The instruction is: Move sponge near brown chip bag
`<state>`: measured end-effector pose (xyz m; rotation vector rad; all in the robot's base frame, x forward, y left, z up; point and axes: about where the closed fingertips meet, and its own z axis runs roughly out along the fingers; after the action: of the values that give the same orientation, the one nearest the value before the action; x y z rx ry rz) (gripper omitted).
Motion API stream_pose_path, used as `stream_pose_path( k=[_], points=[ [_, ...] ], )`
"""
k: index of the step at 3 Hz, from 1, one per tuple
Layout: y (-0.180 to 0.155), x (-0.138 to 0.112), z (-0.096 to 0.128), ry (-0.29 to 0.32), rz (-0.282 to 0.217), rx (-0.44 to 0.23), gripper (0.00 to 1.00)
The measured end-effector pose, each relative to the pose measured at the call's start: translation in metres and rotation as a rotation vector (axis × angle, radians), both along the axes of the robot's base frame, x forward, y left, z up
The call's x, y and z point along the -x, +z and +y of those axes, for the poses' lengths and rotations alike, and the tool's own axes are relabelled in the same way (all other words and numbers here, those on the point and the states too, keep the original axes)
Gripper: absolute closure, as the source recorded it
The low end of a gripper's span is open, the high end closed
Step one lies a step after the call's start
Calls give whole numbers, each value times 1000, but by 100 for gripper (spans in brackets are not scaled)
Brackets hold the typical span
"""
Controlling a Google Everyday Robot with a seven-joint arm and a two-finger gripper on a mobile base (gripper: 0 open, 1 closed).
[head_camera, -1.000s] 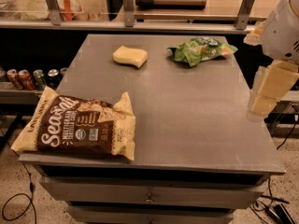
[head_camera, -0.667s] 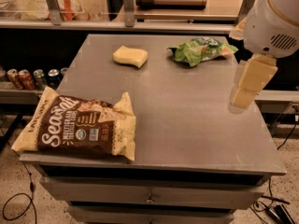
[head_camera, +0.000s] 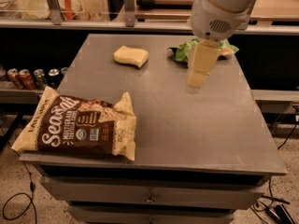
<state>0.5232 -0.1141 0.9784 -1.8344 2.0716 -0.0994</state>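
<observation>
The pale yellow sponge point(head_camera: 131, 56) lies flat on the grey table point(head_camera: 196, 125) at the back, left of centre. The brown chip bag point(head_camera: 79, 127), cream and dark brown with "Sea Salt" lettering, lies at the front left corner and slightly overhangs the edge. My gripper point(head_camera: 197, 80) hangs down from the white arm housing point(head_camera: 218, 14) over the back middle of the table. It is to the right of the sponge, apart from it, and holds nothing that I can see.
A green snack bag point(head_camera: 180, 53) lies at the back right, partly hidden behind my gripper. Several soda cans point(head_camera: 28, 77) stand on a low shelf to the left. Drawers point(head_camera: 149, 197) sit under the table and cables lie on the floor.
My arm has swung left from beyond the table's right edge to over the back middle of the table, now in front of the green bag. Sponge and bags have not moved.
</observation>
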Motion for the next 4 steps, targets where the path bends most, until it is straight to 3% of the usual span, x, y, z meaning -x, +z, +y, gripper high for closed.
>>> stream_pose_path(
  k=[2,3,4],
  points=[
    [-23,-76,69,43,22,37,0],
    [-23,-76,69,43,21,37,0],
    [-26,-85,73,-4,31,24,0]
  ],
)
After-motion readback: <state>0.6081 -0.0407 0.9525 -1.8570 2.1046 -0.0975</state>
